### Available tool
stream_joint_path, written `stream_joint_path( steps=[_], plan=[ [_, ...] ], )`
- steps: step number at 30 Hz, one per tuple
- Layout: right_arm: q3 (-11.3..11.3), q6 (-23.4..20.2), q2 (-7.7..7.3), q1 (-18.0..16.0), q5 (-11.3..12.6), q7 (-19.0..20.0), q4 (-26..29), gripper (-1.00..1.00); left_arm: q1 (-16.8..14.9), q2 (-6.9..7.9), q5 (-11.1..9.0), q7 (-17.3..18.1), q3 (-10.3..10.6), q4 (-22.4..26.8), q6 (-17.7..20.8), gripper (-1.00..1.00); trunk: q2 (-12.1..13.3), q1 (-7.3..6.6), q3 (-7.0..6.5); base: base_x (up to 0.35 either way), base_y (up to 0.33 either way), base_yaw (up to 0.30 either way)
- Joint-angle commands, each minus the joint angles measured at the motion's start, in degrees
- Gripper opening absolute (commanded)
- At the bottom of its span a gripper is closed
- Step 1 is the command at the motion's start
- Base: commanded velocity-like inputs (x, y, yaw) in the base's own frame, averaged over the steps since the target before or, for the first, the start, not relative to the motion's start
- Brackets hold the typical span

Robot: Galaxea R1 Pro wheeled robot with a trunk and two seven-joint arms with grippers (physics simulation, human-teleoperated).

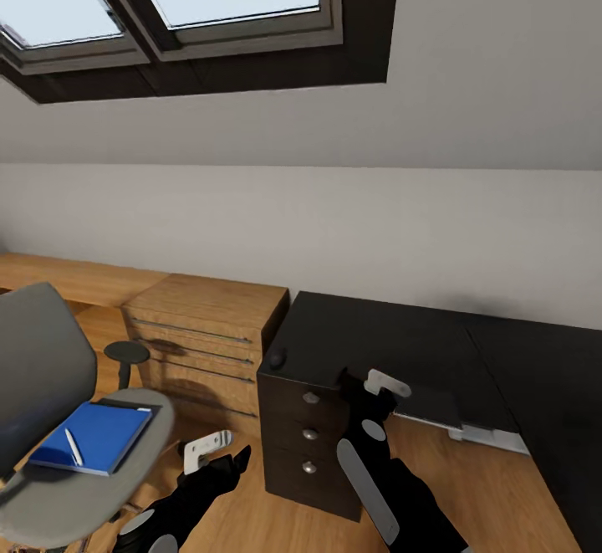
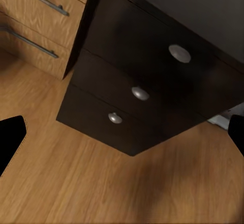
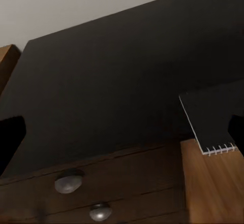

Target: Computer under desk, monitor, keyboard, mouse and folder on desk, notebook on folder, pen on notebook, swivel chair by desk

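Standing before the black L-shaped surface (image 1: 401,344), the robot has both arms low in front of the three-drawer unit (image 1: 305,444). The mouse (image 1: 275,359) sits at the unit's top corner, and a black spiral notebook (image 3: 211,117) overhangs the surface's front edge. The blue folder (image 1: 92,436), with the white pen (image 1: 73,447) lying on it, rests on the swivel chair (image 1: 50,419) seat to the left. The left end effector (image 1: 219,453) and right end effector (image 1: 380,394) are both spread open and hold nothing. One likely slip: lifting the folder at a tilt could roll the pen off onto the floor. A careless right-arm swing might also knock the overhanging notebook down.
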State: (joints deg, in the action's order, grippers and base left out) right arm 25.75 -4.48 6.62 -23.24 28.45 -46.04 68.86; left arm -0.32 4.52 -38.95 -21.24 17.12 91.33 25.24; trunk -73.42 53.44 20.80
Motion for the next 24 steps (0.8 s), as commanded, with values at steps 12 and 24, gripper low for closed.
stream_joint_path(
  steps=[12,24],
  plan=[
    [0.09,-0.44,0.0,-0.05,0.11,-0.41,0.31,1.0,-0.03,0.05,-0.6,-0.55,0.11,0.08,0.24,1.0,-0.04,0.02,0.1,0.087,-0.008,0.13],
    [0.13,-0.44,0.05,-0.05,0.11,-0.29,0.11,1.0,-0.03,0.05,-0.6,-0.55,0.11,0.08,0.18,1.0,-0.04,0.02,0.1,0.286,0.0,0.021]
  ],
)
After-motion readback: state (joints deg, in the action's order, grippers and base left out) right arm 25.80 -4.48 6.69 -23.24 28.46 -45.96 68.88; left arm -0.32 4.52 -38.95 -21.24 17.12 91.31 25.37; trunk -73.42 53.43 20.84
